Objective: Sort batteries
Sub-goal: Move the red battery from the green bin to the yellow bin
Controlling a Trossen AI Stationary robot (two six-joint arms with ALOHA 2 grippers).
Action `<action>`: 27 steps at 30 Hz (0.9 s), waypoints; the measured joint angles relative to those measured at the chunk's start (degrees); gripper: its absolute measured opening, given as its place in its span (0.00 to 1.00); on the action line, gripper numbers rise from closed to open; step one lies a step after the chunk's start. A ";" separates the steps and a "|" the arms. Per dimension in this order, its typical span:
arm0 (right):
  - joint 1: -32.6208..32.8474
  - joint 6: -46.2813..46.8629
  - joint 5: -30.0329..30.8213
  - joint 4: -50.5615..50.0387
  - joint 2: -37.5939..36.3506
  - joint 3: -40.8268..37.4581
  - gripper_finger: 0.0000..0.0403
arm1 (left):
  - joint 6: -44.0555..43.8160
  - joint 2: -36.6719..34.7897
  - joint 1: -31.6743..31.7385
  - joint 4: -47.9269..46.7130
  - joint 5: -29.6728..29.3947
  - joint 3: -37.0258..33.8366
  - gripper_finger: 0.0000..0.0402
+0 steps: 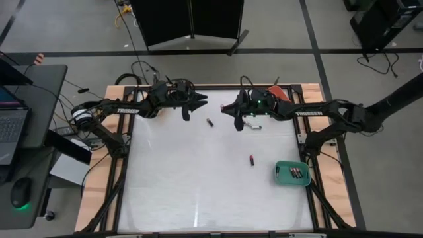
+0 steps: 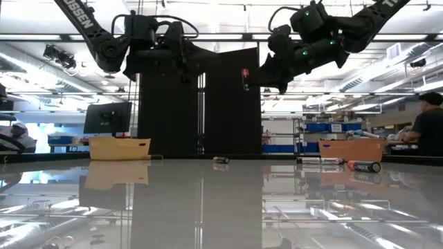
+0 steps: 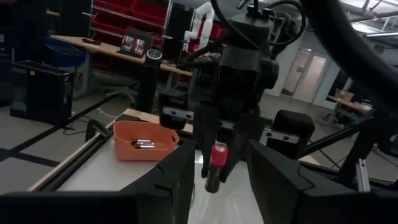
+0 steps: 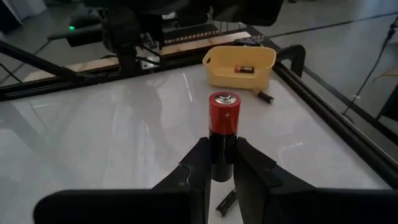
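My right gripper hangs above the far middle of the table, shut on a battery with a red top and black bottom, also seen in the low view. My left gripper faces it from the left, a short way off. It is open, with nothing between its fingers. Several loose batteries lie on their sides on the white tabletop. One of them lies beside a yellow tray. My right gripper pinches the battery's black lower half between its two fingers. The fingers come nearly level from the table's right side, slanting slightly down. The battery stands upright, red end up, lifted well clear of the table.
A green tray with a few batteries sits near the right edge. A red-orange tray at the far right is partly hidden by the right arm. The orange tray holds batteries. The table's near half is open tabletop. A person stands in the room, far right.
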 joint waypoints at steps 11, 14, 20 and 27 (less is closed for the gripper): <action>-2.14 0.02 -3.51 7.84 1.95 0.00 0.14 | -0.01 0.00 -0.19 0.09 -0.68 0.04 0.47; -2.32 -0.50 -3.59 8.82 1.94 0.00 0.14 | 0.06 0.00 -0.28 0.09 -0.07 0.04 0.50; -2.35 -0.97 -3.62 8.96 1.94 0.00 0.14 | -0.17 0.86 -0.57 0.13 -0.23 0.45 0.55; -2.32 -1.16 -4.14 9.46 1.98 0.00 0.14 | 0.37 6.78 -1.43 -4.48 -0.16 7.76 0.57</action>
